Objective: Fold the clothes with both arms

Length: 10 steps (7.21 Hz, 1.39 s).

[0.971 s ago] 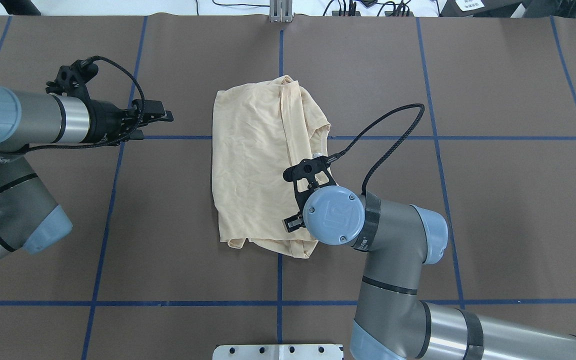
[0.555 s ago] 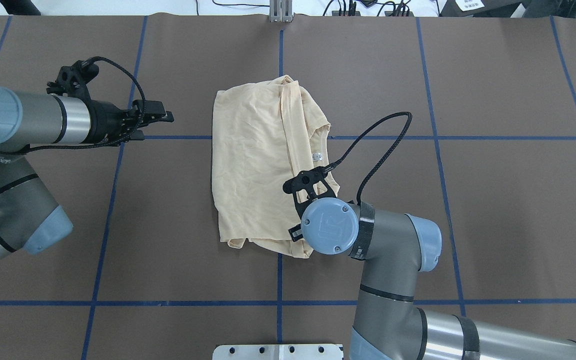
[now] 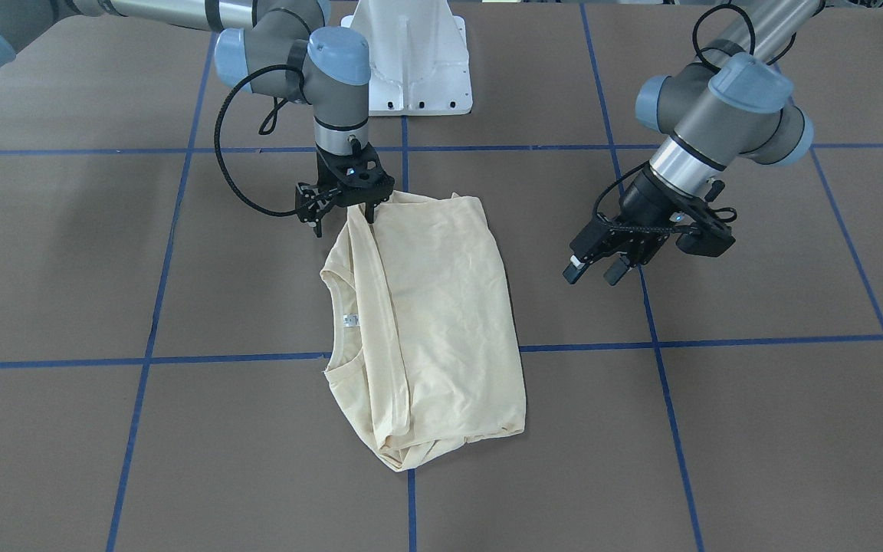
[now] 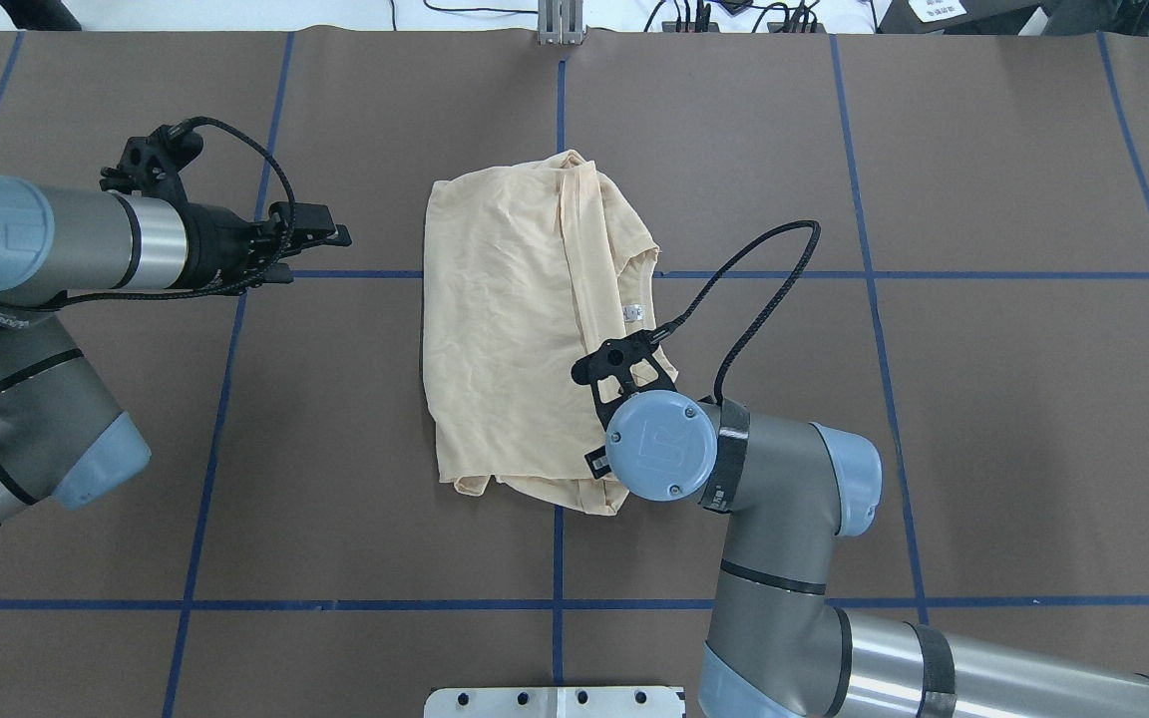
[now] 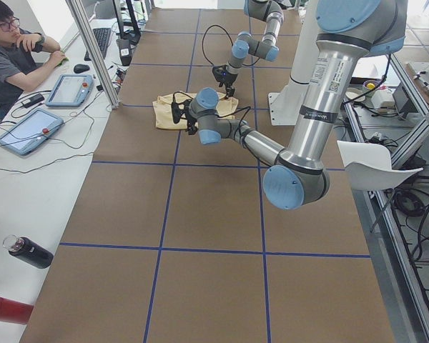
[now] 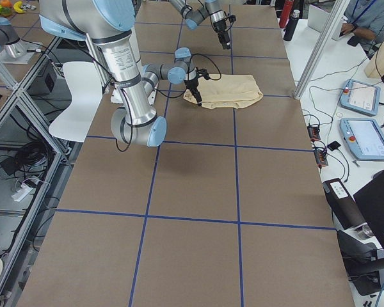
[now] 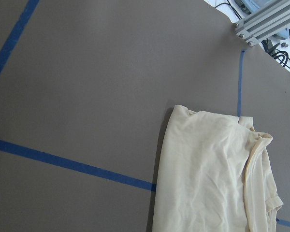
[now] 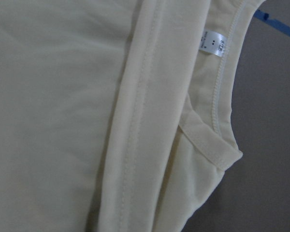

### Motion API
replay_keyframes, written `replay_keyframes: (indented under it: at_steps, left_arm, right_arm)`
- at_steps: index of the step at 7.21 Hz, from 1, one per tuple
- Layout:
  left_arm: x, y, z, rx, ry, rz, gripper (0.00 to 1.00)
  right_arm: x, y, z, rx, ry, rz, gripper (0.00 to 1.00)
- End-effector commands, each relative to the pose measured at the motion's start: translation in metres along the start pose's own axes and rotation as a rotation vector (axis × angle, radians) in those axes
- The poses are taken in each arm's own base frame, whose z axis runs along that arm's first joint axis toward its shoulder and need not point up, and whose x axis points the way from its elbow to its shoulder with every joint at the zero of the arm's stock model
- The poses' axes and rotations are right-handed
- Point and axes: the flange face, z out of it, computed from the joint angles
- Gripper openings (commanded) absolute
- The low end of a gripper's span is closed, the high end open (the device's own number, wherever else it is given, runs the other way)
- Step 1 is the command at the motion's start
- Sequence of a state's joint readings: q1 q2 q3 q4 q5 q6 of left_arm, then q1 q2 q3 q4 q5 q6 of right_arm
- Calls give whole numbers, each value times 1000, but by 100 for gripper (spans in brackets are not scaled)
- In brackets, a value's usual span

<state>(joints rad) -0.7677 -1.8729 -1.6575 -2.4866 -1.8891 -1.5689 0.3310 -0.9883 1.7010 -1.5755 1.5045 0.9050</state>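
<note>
Brown sheeting gridded with blue tape [image 3: 602, 346] is being used to cover the table [image 3: 717, 429]. The right gripper [image 3: 343, 220] is being held pointing straight down at the upper left of the front-facing view. Its jaws are being kept apart, with one finger [image 3: 370, 213] at the shirt's top edge and the other over bare table. Whether any cloth is being caught between them cannot be told. The left gripper [image 3: 593, 272] is being held tilted above the table at the right of that view, jaws apart and holding nothing, well apart from the shirt. The shirt [image 3: 441, 307] is being left flat at the centre, folded lengthwise. Its collar [image 3: 336, 282] and neck label [image 3: 349, 320] are being presented toward frame left. In the right wrist view a stitched hem is being shown close up, with the label at upper right.
</note>
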Motion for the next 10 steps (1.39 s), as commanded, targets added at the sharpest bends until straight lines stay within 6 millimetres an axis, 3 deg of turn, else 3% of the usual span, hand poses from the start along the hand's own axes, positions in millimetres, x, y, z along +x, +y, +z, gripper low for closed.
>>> replay_keyframes:
  at_steps: [1,2,3,4,5,7,9,10]
  left_arm:
    - [-1,4,5,-6,-4,-1,100]
    - [1,4,6,-7,-3,0,100]
    - [1,6,6,-10,-2,1,100]
    - [2,12,9,-17,-3,4,100]
    - [3,13,8,-21,0,4,100]
    - [2,13,9,-21,-1,5,100]
    - [2,13,9,-22,-3,4,100]
    - [3,13,9,-24,0,7,100]
  right_arm:
    - [18,-9,6,-6,20,9,99]
    - [32,-15,7,-5,29,15,99]
    - [60,-21,14,-31,38,16,99]
    - [91,-17,26,-49,63,3,99]
    - [108,-13,29,-54,78,-8,99]
    - [122,-45,2,-45,19,28,100]
    - [85,-92,-28,18,-28,40,100]
    - [55,-128,-32,79,-45,44,100]
